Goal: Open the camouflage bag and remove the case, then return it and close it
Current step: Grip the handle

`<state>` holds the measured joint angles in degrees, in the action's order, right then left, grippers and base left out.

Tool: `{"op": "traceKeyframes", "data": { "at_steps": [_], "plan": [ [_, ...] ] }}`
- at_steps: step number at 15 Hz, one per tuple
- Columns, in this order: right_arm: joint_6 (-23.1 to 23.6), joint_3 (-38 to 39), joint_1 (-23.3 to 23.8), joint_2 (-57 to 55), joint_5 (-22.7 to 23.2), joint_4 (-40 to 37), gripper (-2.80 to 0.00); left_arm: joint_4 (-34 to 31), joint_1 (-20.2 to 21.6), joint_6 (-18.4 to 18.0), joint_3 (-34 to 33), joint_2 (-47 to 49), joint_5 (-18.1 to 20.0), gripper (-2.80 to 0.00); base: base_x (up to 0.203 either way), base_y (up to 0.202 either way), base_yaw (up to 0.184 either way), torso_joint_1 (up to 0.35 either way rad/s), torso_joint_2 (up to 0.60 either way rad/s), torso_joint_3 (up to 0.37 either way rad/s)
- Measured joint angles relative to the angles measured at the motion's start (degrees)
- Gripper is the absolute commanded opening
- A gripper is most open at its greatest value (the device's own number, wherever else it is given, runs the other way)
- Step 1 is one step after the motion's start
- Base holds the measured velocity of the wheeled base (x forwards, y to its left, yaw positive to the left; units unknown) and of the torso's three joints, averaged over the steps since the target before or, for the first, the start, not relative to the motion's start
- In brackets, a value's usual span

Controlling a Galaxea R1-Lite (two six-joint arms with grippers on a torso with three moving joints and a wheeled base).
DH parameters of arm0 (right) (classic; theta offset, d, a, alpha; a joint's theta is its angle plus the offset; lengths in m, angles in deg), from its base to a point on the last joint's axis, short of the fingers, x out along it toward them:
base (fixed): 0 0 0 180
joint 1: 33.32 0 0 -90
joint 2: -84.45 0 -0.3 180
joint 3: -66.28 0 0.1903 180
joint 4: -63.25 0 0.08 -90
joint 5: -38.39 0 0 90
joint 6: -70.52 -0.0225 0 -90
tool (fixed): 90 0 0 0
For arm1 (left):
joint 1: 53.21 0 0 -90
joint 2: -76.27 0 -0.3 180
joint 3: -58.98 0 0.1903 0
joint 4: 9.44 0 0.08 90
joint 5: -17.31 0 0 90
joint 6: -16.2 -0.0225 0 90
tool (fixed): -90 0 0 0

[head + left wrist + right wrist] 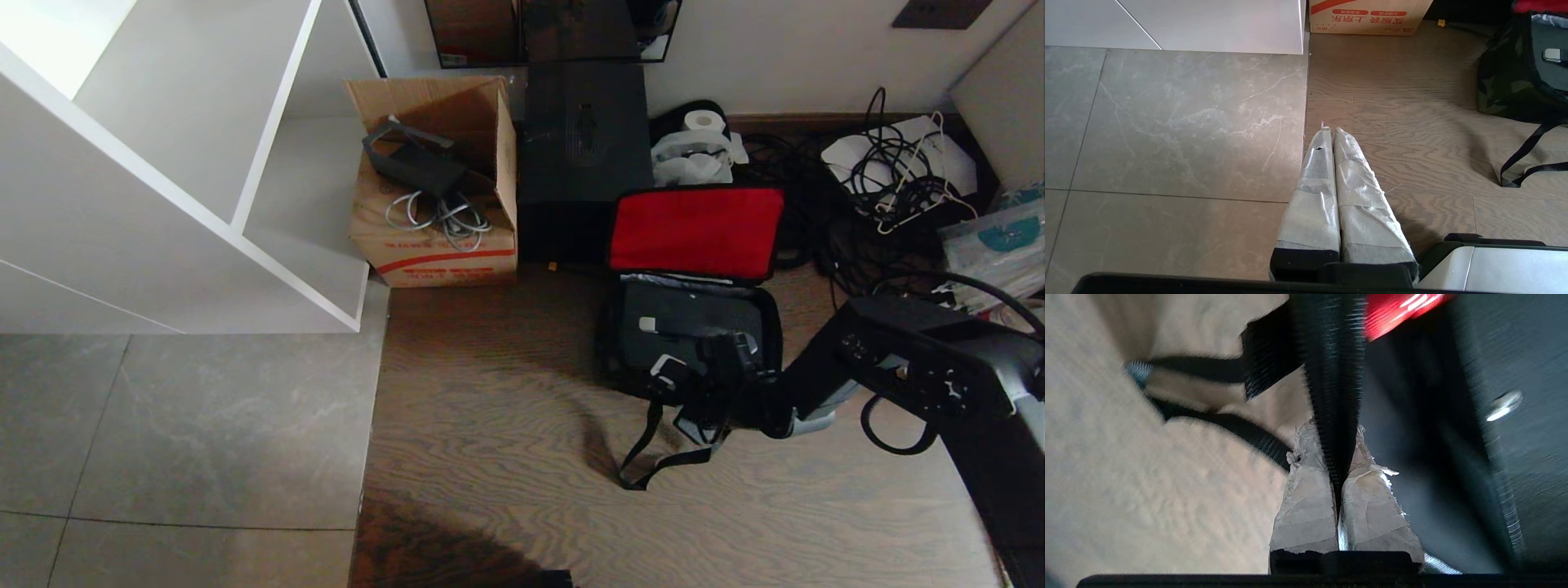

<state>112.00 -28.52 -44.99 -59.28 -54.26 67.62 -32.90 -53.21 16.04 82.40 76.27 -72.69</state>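
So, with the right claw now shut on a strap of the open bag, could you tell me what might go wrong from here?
1. The right claw pinches only a black strap of the camouflage bag, so it may slip free when pulled.
2. The loose black strap trails on the floor beside the claw and could snag.
3. The case sits inside; tugging might drag both.

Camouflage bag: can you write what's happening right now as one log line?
camouflage bag: open, lid up | case: inside bag | right gripper: shut on bag's black strap | left gripper: shut, idle above floor
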Motion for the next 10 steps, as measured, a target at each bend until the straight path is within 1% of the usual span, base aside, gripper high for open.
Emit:
{"op": "traceKeyframes", "data": {
  "at_steps": [2,6,7,10],
  "plan": [
    [-0.6,3.1,-1.0,1.5,0.1,-0.7,-2.80,0.0,0.0,0.0,0.0,0.0,0.0,-2.80,0.000,0.000,0.000,0.000,0.00,0.000],
    [-2.9,8.7,-4.4,4.9,0.8,-3.0,-2.80,0.0,0.0,0.0,0.0,0.0,0.0,-2.80,0.000,0.000,0.000,0.000,0.00,0.000],
    [-4.0,9.6,-5.2,5.7,0.8,-3.7,-2.80,0.0,0.0,0.0,0.0,0.0,0.0,-2.80,0.000,0.000,0.000,0.000,0.00,0.000],
    [-9.0,10.4,-8.4,7.2,0.7,-6.7,-2.80,0.0,0.0,0.0,0.0,0.0,0.0,-2.80,0.000,0.000,0.000,0.000,0.00,0.000]
  ]
}}
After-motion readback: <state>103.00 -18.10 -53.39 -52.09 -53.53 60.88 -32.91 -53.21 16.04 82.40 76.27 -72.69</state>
